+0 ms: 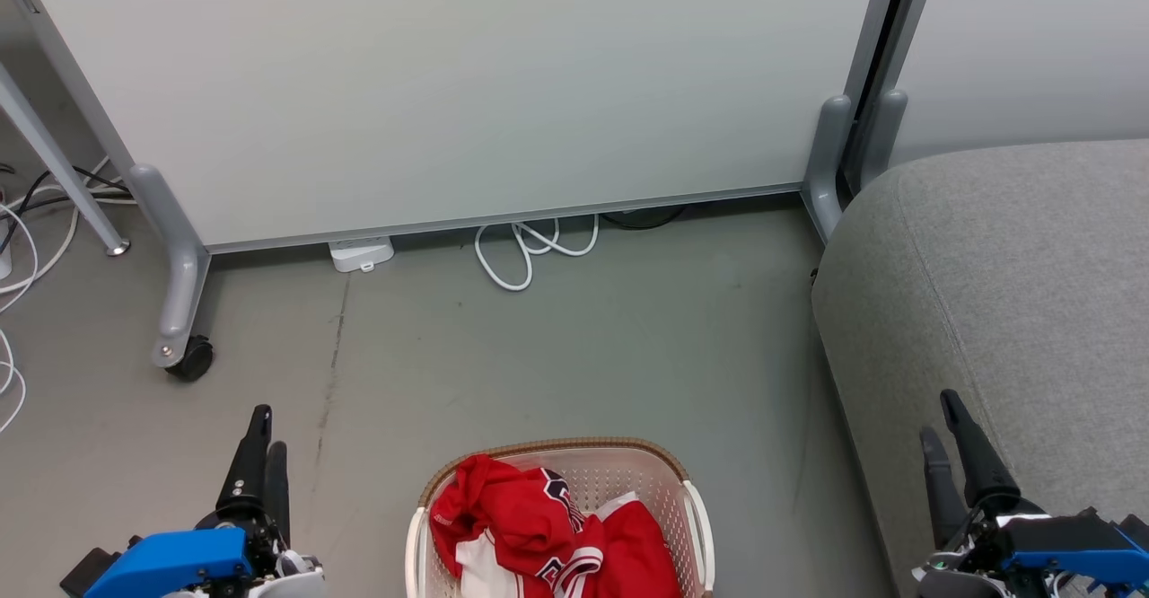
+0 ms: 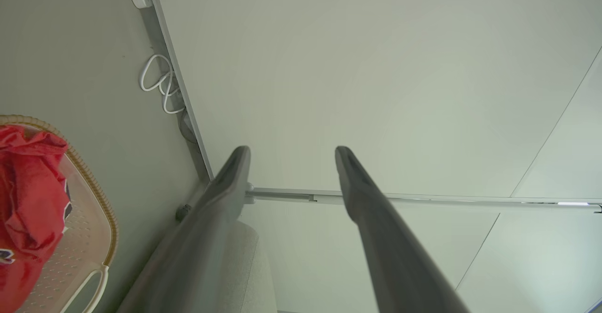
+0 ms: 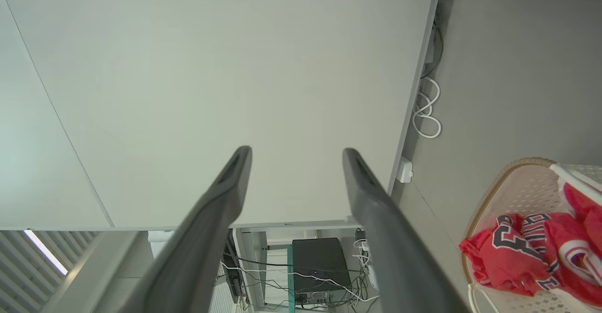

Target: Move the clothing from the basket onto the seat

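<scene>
the red clothing [image 1: 548, 526] lies heaped in the basket [image 1: 556, 444] on the floor, with the grey seat [image 1: 1014, 275] off to the right; best to drop straight onto the highest fold and pinch deep, clear of the rim; the left gripper [image 1: 269, 432] and right gripper [image 1: 938, 417] flank the basket, pointing forward, fingers spread and empty

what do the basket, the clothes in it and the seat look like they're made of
Basket: likely matte cream plastic, its walls punched with small holes; brown rim looks woven. Clothing: soft red fabric, crumpled in folds, probably synthetic jersey knit. Seat: grey upholstery cloth, matte with fine texture.
</scene>
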Tool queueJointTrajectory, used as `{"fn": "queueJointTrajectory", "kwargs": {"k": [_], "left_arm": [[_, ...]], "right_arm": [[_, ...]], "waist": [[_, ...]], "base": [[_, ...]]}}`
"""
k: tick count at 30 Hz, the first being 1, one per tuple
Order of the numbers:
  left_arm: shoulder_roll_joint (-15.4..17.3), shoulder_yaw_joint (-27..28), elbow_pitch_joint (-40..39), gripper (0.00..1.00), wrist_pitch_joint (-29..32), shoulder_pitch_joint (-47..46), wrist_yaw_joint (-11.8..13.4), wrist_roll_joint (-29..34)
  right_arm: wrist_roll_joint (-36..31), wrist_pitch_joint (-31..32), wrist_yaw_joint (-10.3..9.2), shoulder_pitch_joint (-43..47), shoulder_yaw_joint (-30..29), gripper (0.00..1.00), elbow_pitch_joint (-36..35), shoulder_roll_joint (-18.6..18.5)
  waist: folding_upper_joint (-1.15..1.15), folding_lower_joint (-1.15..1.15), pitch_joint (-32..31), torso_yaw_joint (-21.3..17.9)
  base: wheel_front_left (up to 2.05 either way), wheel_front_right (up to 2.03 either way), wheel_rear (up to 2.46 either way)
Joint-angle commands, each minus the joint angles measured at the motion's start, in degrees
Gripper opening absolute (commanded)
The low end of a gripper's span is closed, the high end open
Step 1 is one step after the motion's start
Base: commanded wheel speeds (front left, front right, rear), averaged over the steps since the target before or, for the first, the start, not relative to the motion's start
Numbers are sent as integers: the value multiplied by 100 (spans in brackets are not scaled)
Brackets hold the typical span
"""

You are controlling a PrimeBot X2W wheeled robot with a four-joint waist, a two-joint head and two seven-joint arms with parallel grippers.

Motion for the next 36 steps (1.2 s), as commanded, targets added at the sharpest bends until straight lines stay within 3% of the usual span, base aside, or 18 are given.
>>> {"fn": "queueJointTrajectory", "kwargs": {"k": [1,9,24,36], "left_arm": [[38,-40,-117,100,-62,-162,23,83],[43,-189,-230,100,-281,-179,191,707],[119,-627,-395,100,-644,-189,443,3018],[225,-922,-303,100,-897,-289,529,4272]], "right_arm": [[-65,-64,4,-121,47,100,-120,-22],[-673,-286,5,-151,87,100,-138,-28],[-3038,-623,7,-155,167,100,-266,-39],[-4376,-807,9,-101,163,100,-463,-48]], "waist": [[0,0,0,0],[0,0,5,0],[0,0,31,9],[0,0,34,9]], "base": [[0,0,0],[0,0,0],[0,0,0],[0,0,0]]}}
